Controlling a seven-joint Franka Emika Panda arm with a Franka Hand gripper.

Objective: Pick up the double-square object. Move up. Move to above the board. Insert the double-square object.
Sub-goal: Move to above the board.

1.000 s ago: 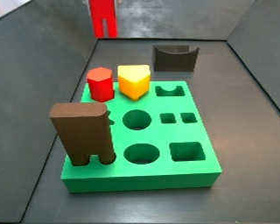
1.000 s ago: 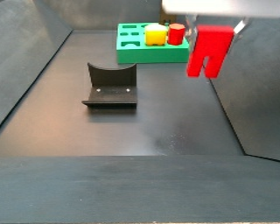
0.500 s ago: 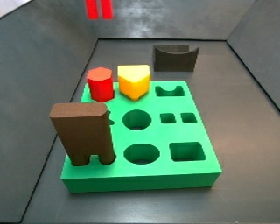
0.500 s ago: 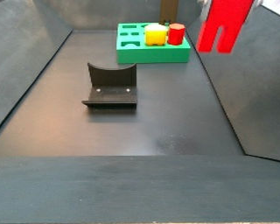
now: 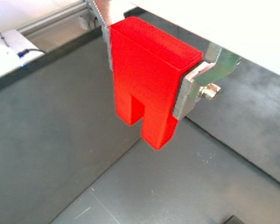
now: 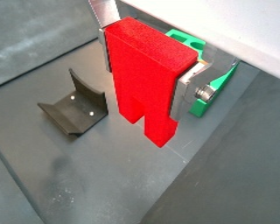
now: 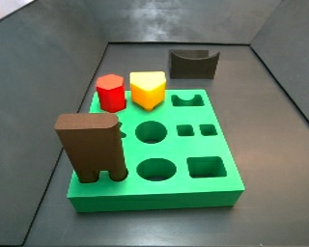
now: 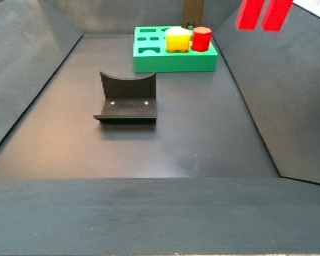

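The double-square object (image 5: 150, 79) is a bright red tall block with two legs split by a slot, and it hangs legs-down between the silver fingers (image 5: 196, 83) of my gripper (image 5: 154, 61), which is shut on it. It shows in both wrist views (image 6: 147, 74). In a side view only its two leg tips (image 8: 266, 14) show at the upper edge, high above the floor. The gripper body is out of both side views. The green board (image 7: 209, 196) lies on the floor with its pair of small square holes (image 7: 197, 130) open; a corner of it shows in a wrist view (image 6: 205, 96).
On the board stand a brown two-legged block (image 7: 92, 147), a short red hexagonal peg (image 7: 111, 93) and a yellow block (image 7: 148, 90). The dark fixture (image 8: 125, 98) stands on the floor apart from the board, also in a wrist view (image 6: 73, 107). Sloped dark walls ring the floor.
The gripper has risen with the red block: it left one side view entirely, and in the other only the leg tips remain at the upper edge.
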